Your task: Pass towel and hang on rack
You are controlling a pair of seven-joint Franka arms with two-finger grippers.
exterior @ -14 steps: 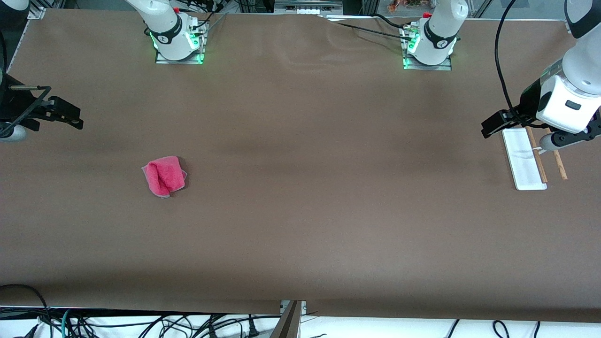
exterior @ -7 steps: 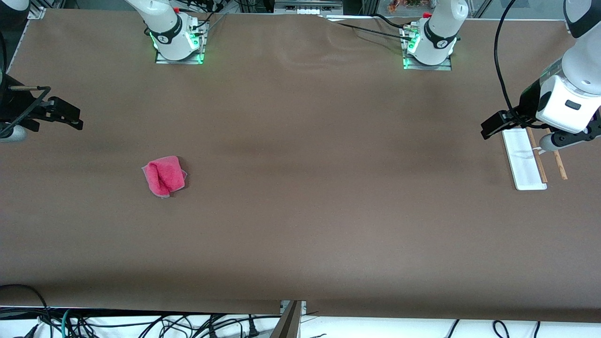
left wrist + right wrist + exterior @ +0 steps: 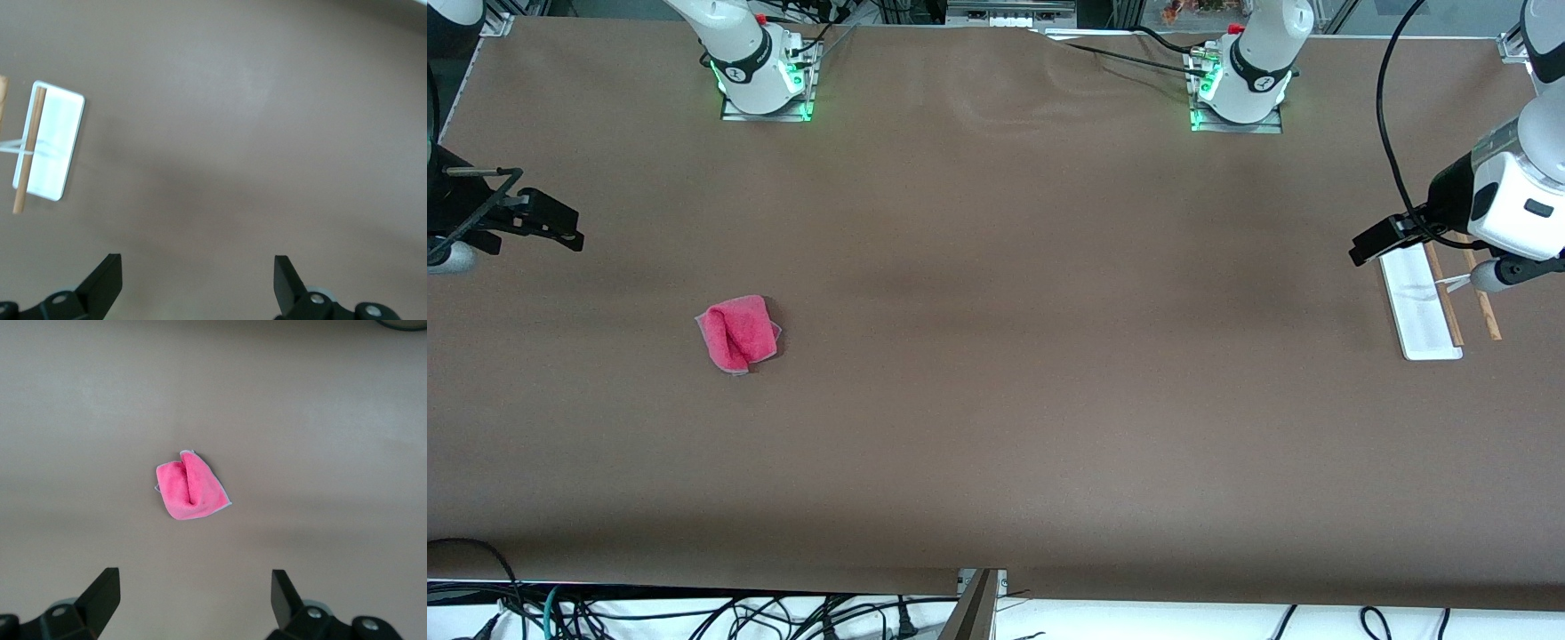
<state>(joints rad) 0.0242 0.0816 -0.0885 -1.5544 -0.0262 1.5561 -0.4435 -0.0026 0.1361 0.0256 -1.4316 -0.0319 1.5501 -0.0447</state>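
Observation:
The towel [image 3: 738, 333], a small pink-red folded cloth with a pale edge, lies on the brown table toward the right arm's end; it also shows in the right wrist view [image 3: 190, 493]. The rack [image 3: 1421, 307], a white flat base with two thin wooden rods [image 3: 1447, 302], stands at the left arm's end and appears in the left wrist view [image 3: 55, 143]. My right gripper [image 3: 551, 224] [image 3: 195, 581] hangs open and empty, well apart from the towel. Over the table, beside the rack's end nearer the bases, my left gripper [image 3: 1371, 240] [image 3: 198, 263] is open and empty.
The brown table cover [image 3: 996, 400] is bare between towel and rack. The right arm's base [image 3: 765, 80] and the left arm's base [image 3: 1240, 89] stand along the edge farthest from the front camera. Loose cables [image 3: 694, 613] lie below the nearest edge.
The left arm has drifted a little toward its own end of the table. The right arm has shifted slightly. Towel and rack have not moved.

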